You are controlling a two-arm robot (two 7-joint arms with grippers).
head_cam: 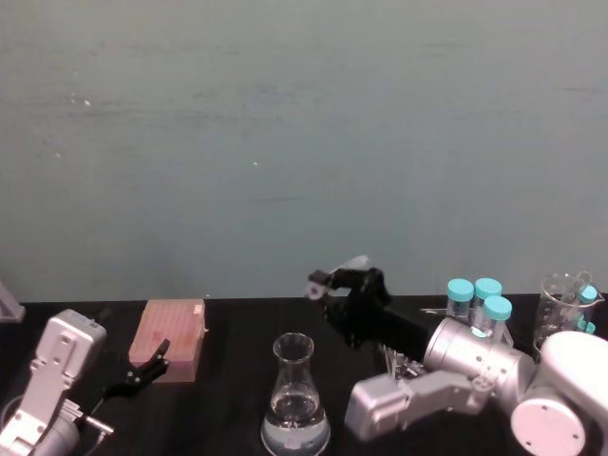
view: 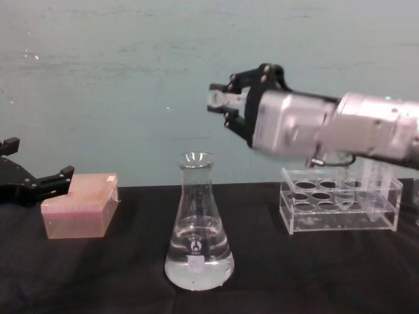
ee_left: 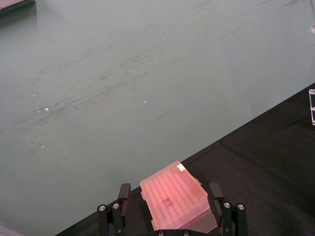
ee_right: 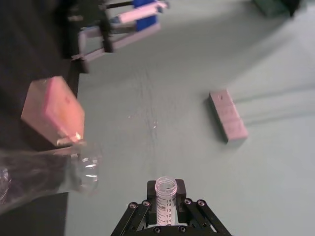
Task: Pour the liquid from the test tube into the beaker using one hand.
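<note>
My right gripper (view: 222,101) is shut on the small clear test tube (view: 217,98), held tilted about level, above and a little right of the beaker's mouth. In the right wrist view the test tube (ee_right: 166,192) sits between the fingers with its mouth open; I cannot tell whether any liquid is inside. The beaker (view: 198,229), a clear conical flask, stands on the black table with clear liquid (view: 198,267) in its base. In the head view the beaker (head_cam: 295,394) is in front of the right gripper (head_cam: 332,282). My left gripper (view: 39,184) stays open at the left.
A pink tip box (view: 78,206) lies next to the left gripper (ee_left: 170,196). A clear tube rack (view: 340,203) stands at the right, with teal-capped tubes (head_cam: 480,299) and a glass vessel (head_cam: 565,304) nearby. A teal wall rises behind the table.
</note>
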